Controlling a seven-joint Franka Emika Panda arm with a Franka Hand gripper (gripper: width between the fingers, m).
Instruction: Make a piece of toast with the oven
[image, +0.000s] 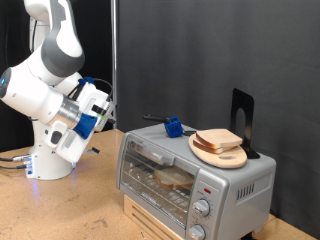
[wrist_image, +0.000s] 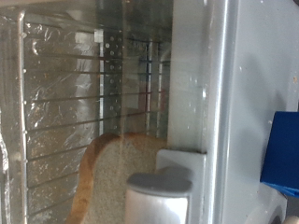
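On the wooden tabletop (image: 60, 215), the oven (image: 190, 175) is seen with its glass door shut and the toast (image: 175, 178) laid flat on the wire rack inside; its long axis cannot be told. The loading step is judged done. The tool (image: 105, 112) is held just beside the oven's upper corner, spread wide open. More slices are stacked on a board (image: 220, 152) on top.
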